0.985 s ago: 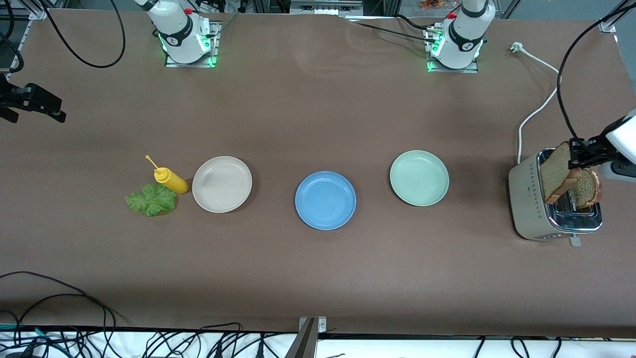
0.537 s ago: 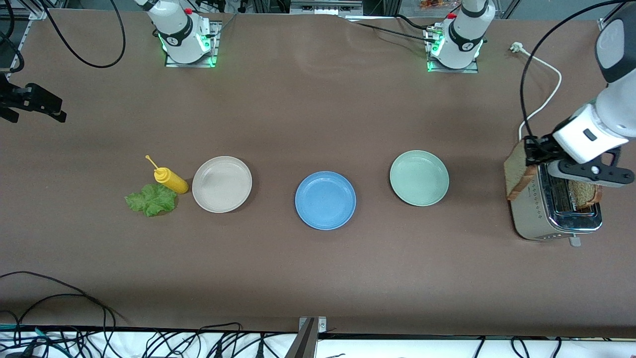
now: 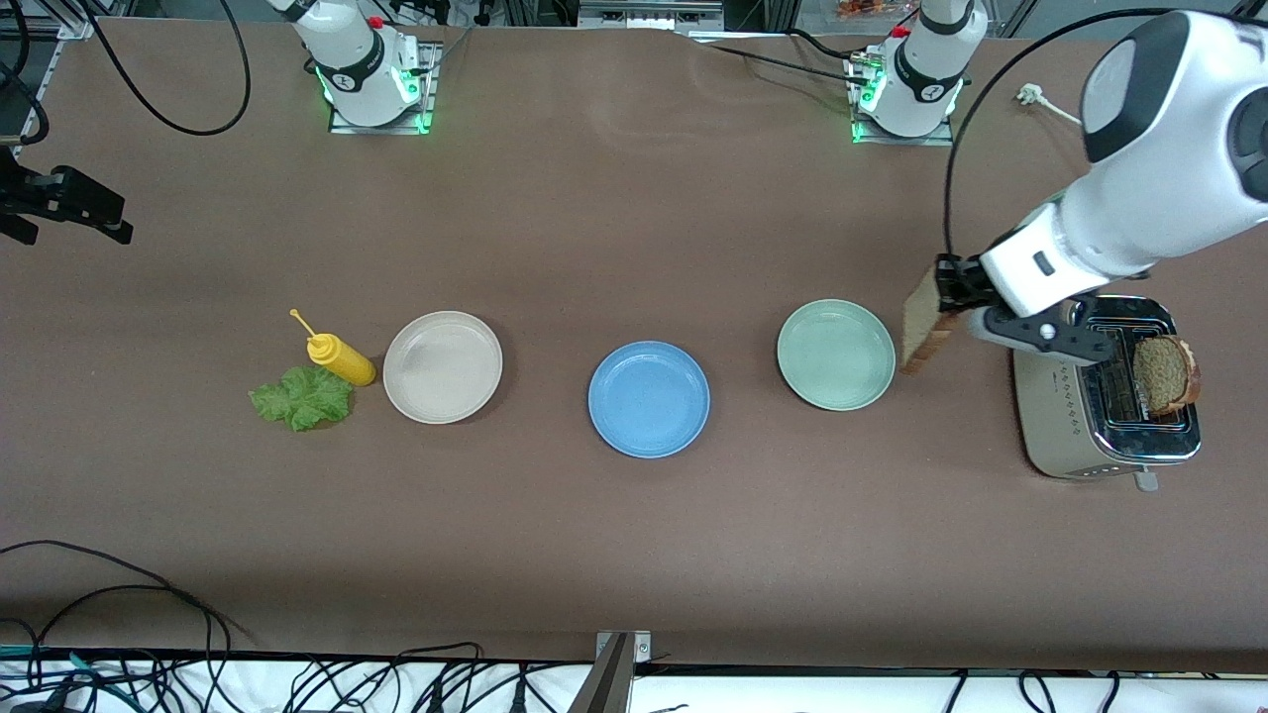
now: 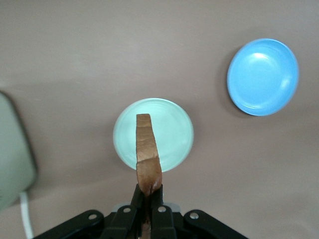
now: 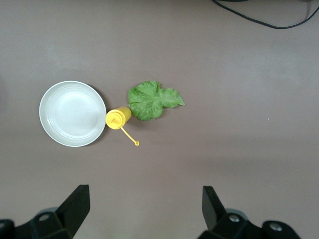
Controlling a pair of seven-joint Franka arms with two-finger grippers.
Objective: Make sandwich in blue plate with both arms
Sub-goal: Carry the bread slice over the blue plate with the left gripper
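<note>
The left gripper [image 3: 949, 297] is closed on a bread slice [image 3: 923, 330], above the table beside the pale green plate [image 3: 835, 355]; it should lower flat into the blue plate [image 3: 649, 398]. The right gripper [image 5: 144, 211] waits open

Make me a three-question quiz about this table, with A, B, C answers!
1. Where is the second bread slice?
A. in the toaster
B. on the blue plate
C. on the lettuce

2. How many plates are there?
A. two
B. three
C. four

3. What is the left gripper doing?
A. hanging open
B. gripping the yellow bottle
C. gripping a bread slice

Answers:
1 A, it pokes out of a slot.
2 B, beige, blue and green.
3 C, its fingers pinch the slice, up in the air by the green plate.
</note>
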